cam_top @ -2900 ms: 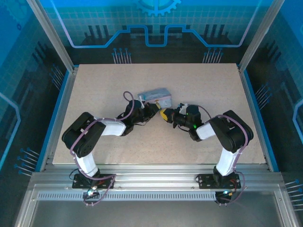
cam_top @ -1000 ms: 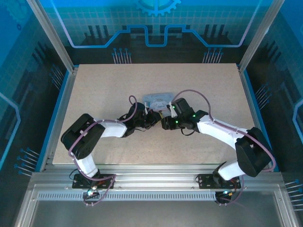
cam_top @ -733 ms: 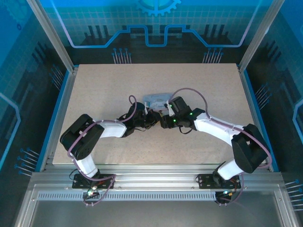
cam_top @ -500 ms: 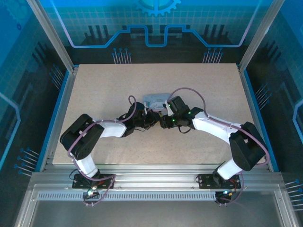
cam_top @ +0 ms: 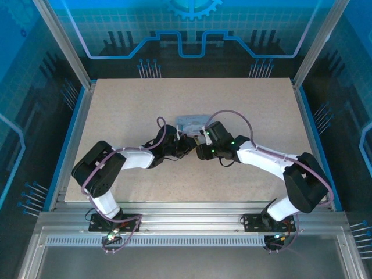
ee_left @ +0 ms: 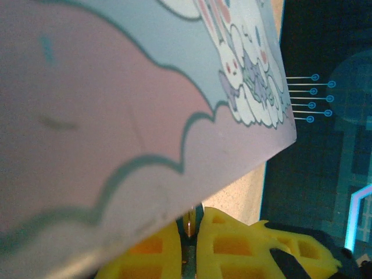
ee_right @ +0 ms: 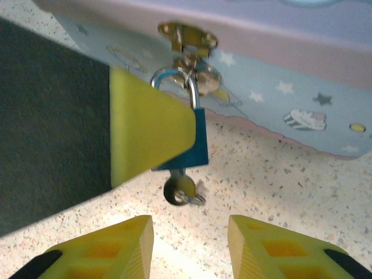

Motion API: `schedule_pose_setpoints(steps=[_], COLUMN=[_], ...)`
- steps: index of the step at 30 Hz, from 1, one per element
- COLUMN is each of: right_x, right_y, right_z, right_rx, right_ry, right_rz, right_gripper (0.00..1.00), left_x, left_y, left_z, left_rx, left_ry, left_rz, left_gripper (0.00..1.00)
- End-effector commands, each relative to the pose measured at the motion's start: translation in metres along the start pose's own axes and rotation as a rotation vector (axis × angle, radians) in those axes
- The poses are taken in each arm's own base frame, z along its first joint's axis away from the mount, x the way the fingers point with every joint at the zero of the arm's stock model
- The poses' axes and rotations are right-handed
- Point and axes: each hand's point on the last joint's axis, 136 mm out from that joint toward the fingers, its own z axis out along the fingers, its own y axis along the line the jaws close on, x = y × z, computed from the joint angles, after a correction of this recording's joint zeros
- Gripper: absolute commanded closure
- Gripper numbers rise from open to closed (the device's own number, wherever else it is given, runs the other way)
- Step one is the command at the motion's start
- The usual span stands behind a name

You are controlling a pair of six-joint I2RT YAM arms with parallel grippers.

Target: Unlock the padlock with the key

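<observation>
— Speckled beige tabletop [cam_top: 128, 104], blue-lit enclosure behind. Where's the lock?
— small dark blue metal padlock [ee_right: 199, 139] hangs by its silver shackle [ee_right: 174, 78] from the brass hasp [ee_right: 187, 36] on the front of the pale blue cartoon-printed tin box [ee_right: 279, 93], mid-table. Small silver key [ee_right: 179, 189] sits in the keyhole, sticking out of the bottom end
— Left side?
— left gripper [ee_left: 195, 224] is clamped on the padlock body, one yellow finger [ee_right: 145, 133] flat across its front face. My read: it braces the lock so it can't swing or twist on the hasp when the key gets turned
— Right?
— right gripper [ee_right: 187, 226] has its jaws part open, nothing held, lined up just short of the key head, which sits centred between the pads. No contact
— Step?
— approach to grasp the key. One shackle leg is hidden by the finger, so can't tell if it's sprung; I judge the unlock not done. Next calls for closing squarely on the key head, then rotating about the key's axis
— Risk?
— tiny head, could slip from the pads; a twist could drag the tin
</observation>
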Motion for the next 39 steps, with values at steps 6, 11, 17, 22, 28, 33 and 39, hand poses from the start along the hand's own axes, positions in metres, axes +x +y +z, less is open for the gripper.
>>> schedule_pose_setpoints(steps=[6,11,17,22,28,33,39], right_x=[-0.005,-0.012,-0.019,-0.023,-0.027,-0.03,-0.024], right_y=[0.005,0.008,0.012,0.012,0.012,0.016,0.018], right_z=[-0.005,0.0,0.006,0.009,0.012,0.014,0.017], right_rx=[0.007,0.008,0.004,0.009,0.018,0.005,-0.033], right_ry=[-0.048,-0.054,-0.051,-0.051,-0.047,-0.044,-0.029], right_rz=[-0.027,-0.031,-0.043,-0.043,-0.052,-0.055,-0.052], right_gripper=[0.57,0.57,0.6,0.63,0.67,0.85,1.0], left_x=[-0.007,-0.007,-0.007,-0.007,-0.006,-0.005,-0.004], left_y=[-0.04,-0.04,-0.042,-0.041,-0.041,-0.039,-0.033], left_z=[-0.01,-0.01,-0.011,-0.011,-0.011,-0.011,-0.012], left_rx=[0.108,0.109,0.112,0.112,0.114,0.113,0.101], left_ry=[-0.006,-0.006,-0.005,-0.004,0.001,0.003,0.001], left_rz=[0.063,0.059,0.062,0.062,0.061,0.06,0.06], left_gripper=[1.0,1.0,1.0,1.0,1.0,1.0,1.0])
